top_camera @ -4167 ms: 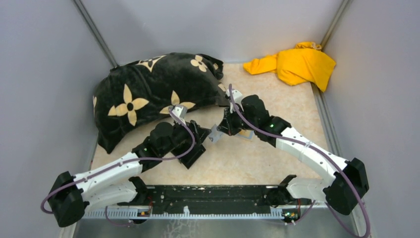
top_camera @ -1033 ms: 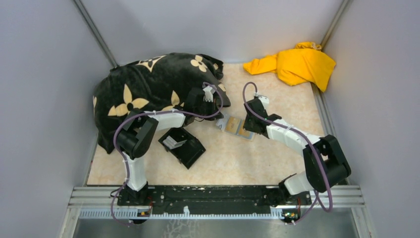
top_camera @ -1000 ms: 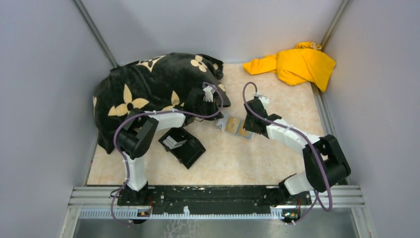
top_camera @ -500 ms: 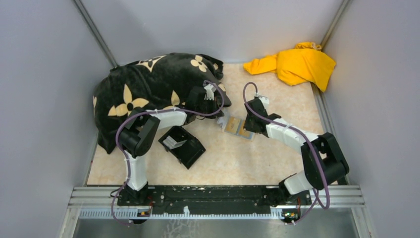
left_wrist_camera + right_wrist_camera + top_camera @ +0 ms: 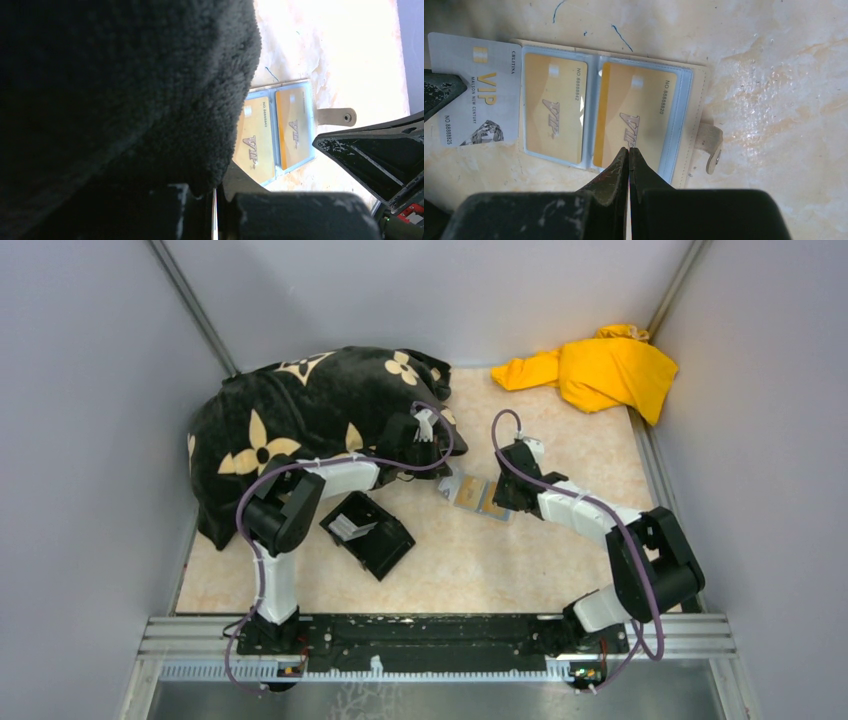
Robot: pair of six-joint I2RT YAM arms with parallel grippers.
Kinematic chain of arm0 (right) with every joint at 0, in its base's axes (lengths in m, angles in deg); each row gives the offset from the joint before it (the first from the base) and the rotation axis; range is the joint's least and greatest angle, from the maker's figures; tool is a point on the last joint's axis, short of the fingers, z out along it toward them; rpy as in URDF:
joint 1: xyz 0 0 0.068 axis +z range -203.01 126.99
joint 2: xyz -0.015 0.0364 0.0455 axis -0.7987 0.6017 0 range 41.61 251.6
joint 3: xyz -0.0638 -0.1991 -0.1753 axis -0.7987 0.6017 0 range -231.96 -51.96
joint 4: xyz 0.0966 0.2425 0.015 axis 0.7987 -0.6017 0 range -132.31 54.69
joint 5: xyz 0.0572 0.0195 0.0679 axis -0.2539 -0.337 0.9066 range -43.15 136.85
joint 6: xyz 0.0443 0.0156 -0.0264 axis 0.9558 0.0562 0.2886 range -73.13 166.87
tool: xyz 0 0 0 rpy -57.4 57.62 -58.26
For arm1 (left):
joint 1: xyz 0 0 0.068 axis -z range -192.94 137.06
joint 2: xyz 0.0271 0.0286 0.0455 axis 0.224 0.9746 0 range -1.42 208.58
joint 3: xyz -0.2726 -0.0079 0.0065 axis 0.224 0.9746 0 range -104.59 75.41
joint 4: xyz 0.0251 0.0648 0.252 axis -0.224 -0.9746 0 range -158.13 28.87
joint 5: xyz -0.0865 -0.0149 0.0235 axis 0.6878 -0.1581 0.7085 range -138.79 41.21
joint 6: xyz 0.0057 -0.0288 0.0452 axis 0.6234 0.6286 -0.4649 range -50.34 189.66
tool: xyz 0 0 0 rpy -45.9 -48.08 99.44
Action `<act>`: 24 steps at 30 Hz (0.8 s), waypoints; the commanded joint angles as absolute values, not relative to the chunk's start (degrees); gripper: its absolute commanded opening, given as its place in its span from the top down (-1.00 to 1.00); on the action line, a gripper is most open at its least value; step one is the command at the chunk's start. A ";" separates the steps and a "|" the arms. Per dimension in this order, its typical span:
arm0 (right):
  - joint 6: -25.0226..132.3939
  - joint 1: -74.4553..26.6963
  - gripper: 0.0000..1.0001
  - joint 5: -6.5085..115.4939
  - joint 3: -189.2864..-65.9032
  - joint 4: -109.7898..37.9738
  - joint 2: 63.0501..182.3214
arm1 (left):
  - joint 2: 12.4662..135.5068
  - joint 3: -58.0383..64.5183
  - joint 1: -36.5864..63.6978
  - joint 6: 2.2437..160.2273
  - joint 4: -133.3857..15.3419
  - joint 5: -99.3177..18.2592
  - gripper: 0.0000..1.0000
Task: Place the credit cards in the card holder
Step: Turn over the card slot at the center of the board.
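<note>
Card holder (image 5: 698, 115) flat near pillow (image 5: 300, 410) edge, 2 gold cards (image 5: 555, 107) inside; left jaws together, right jaws together.

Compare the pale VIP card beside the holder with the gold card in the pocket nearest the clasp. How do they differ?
Colour: the pale card is silvery white, the gold card orange-gold. Place: the pale card is held bare in the left jaws at the card holder edge, the gold card sits under a clear pocket inside it. Both look the same size and read VIP.

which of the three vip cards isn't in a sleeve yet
The silver-white card, held bare in the left jaws at the card holder's edge; both gold cards sit inside clear sleeves.
</note>
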State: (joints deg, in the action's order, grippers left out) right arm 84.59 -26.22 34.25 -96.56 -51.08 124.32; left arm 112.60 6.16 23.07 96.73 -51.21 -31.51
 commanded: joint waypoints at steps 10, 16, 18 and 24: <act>84.49 -27.17 1.00 35.06 -95.74 -48.67 124.05 | 114.16 4.35 23.36 98.33 -52.76 -30.46 1.00; 84.41 -27.25 1.00 35.34 -95.44 -48.40 124.09 | 113.52 4.37 23.36 98.83 -52.56 -29.98 1.00; 84.40 -27.25 1.00 35.42 -95.47 -48.33 124.13 | 113.45 4.22 23.36 99.12 -52.42 -29.60 1.00; 84.44 -27.49 1.00 35.63 -95.12 -47.95 124.44 | 113.87 3.77 23.39 99.78 -52.51 -28.21 1.00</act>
State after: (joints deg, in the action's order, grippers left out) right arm 84.56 -26.57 35.56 -95.45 -50.14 124.39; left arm 113.17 5.67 23.07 98.82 -51.39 -30.14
